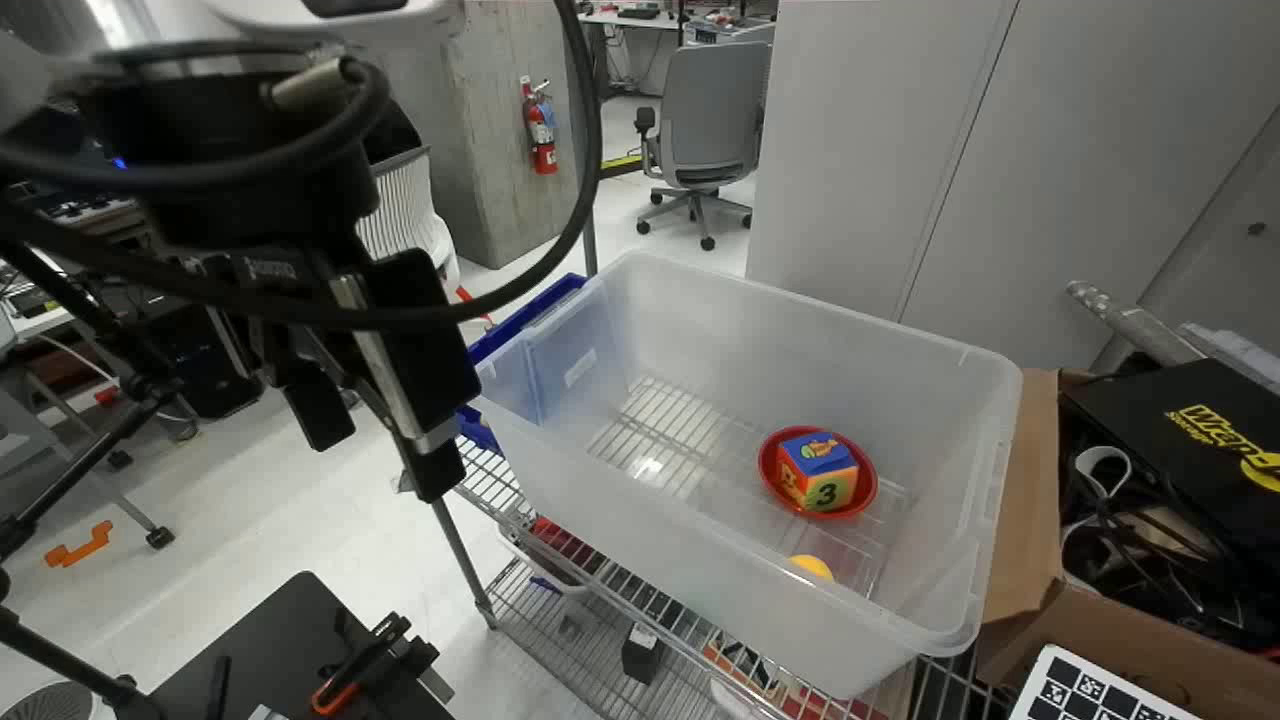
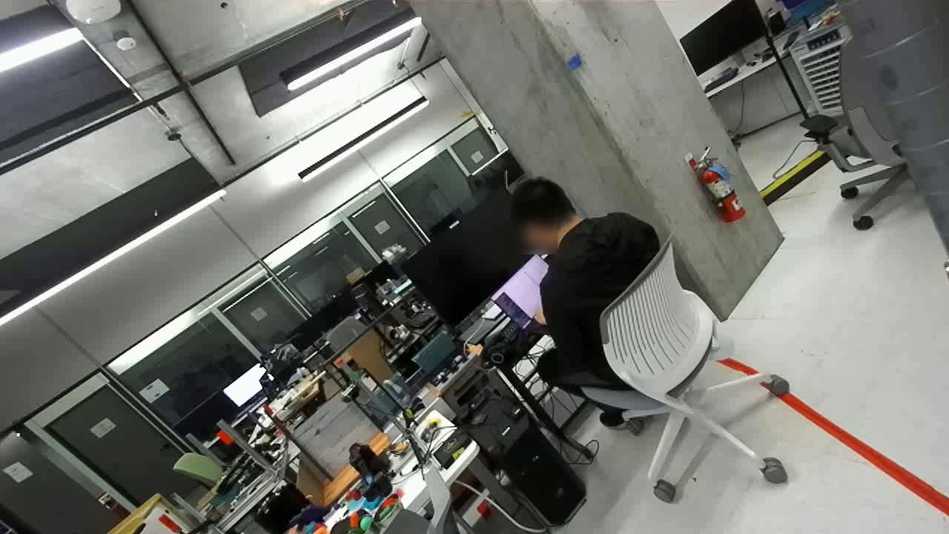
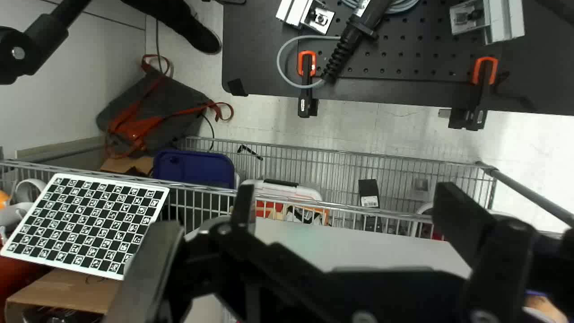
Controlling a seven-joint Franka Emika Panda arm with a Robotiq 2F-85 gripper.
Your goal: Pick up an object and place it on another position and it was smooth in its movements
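Saw the numeral 3 in black on a near face of the multicoloured cube [image 1: 818, 468], seated in a red bowl [image 1: 867, 487] inside the translucent tub [image 1: 800, 350]. Saw yellow lettering on a black package [image 1: 1180, 465] at right. Caught the hand [image 1: 380, 447] at left, with fingers spread apart.

gripper [image 1: 378, 441] is mostly black, blocky squared-off fingers [image 1: 318, 408], silvery strip [image 1: 378, 355] on one side. Fat black cabling [image 1: 593, 150] in big loops, a dull silver connector [image 1: 308, 84] on it, arm shell [image 1: 420, 20] whitish up top, plus a couple greyish round screw heads [image 3: 363, 317], kinda blurry, in the wrist view
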